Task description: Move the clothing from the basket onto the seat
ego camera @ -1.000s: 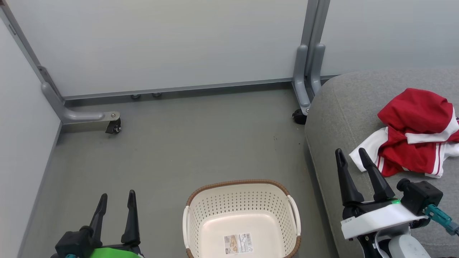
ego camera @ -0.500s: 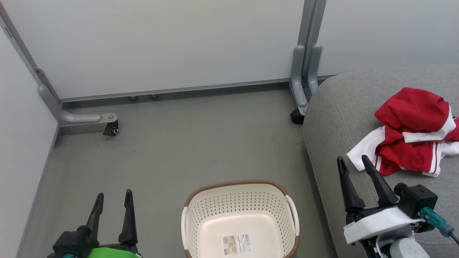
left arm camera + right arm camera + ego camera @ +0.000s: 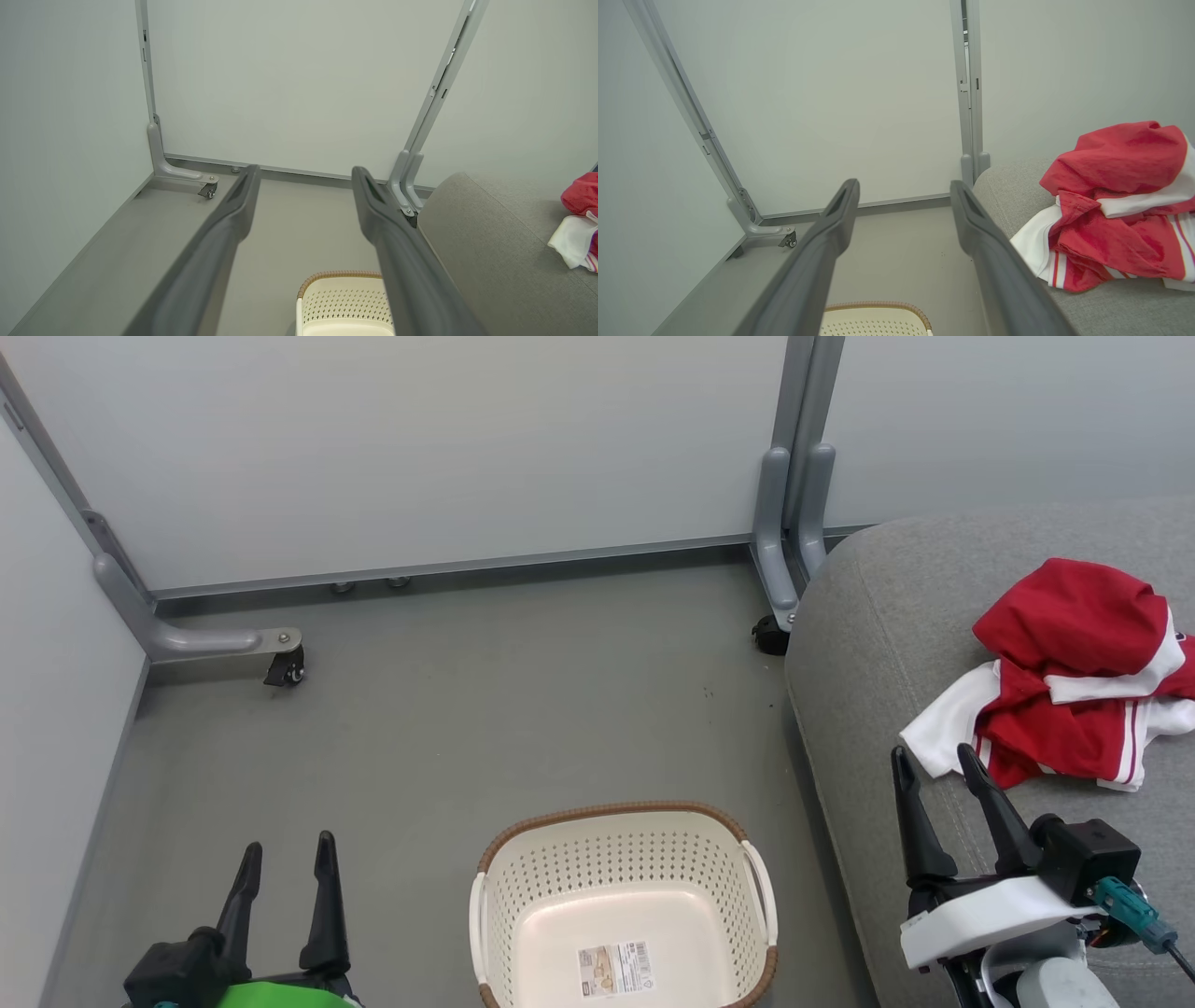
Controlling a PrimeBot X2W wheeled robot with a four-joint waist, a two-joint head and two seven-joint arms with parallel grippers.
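From my end both tools stand wide with nothing between the fingers. The left gripper [image 3: 288, 843] hangs over the floor [image 3: 467, 709], left of the basket [image 3: 607, 810]. The right gripper [image 3: 933, 751] sits above the seat [image 3: 868, 616], close to its left edge. The clothes [image 3: 1074, 681] lie in a loose red-and-white heap on the seat, set back from that edge and running out past the right side of my head view. In the basket I can make out a label [image 3: 614, 969] on the bottom and no fabric, though its near end is cut off below the picture, so I can't vouch for that part.

The clothes are still on the seat, so the risks are all about disturbing things. A white flap of the heap reaches toward the seat's left edge, and the right fingertips are just beside it. I can't tell if they touch. If I push that arm forward or swing it to the right, a finger could slip under the flap and drag cloth along. Pulling back low with cloth snagged might draw the heap toward the edge and onto the floor. The heap is only crumpled, not spread, so a nudge could topple its upper folds.

The basket looks light. Turning at the waist or lowering the left arm carelessly could knock it aside.
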